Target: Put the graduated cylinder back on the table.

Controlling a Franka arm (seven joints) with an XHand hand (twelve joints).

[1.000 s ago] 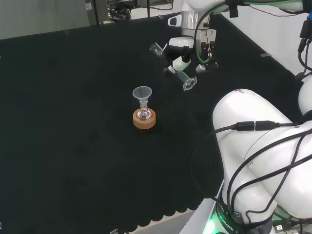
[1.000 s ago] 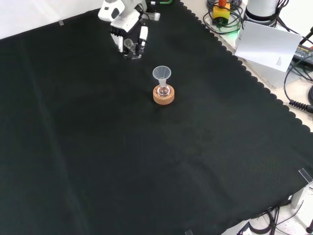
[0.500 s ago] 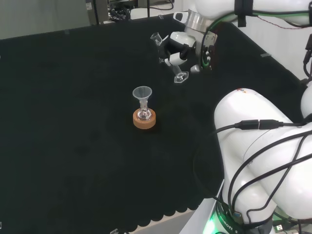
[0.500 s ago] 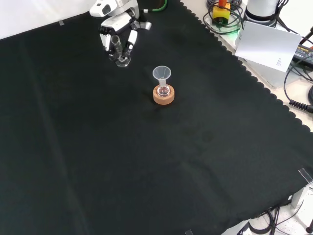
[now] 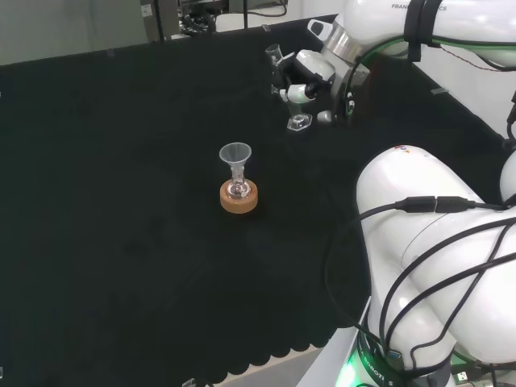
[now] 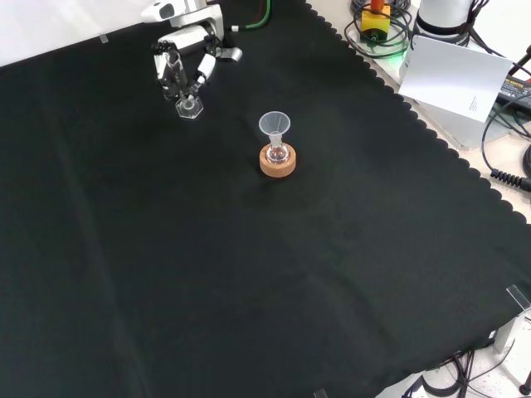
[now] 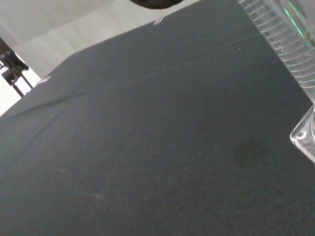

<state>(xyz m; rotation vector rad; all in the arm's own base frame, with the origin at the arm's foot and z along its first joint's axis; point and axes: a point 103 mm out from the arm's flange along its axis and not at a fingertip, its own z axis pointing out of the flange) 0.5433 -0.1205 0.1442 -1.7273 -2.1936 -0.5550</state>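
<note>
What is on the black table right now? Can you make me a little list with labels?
hand: hand with fingers curled round the graduated cylinder
graduated cylinder: clear graduated cylinder, clearly tilted, its base seen against the cloth; contact cannot be told
funnel: clear funnel sitting in the small flask
flask: small flask on a cork ring
cloth: black cloth covering the bench
task step: cylinder not yet let go

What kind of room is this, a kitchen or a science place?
Probably a science lab with a robot. The hand holds a glass graduated cylinder, and a funnel sits in a small flask on a cork ring.
</note>
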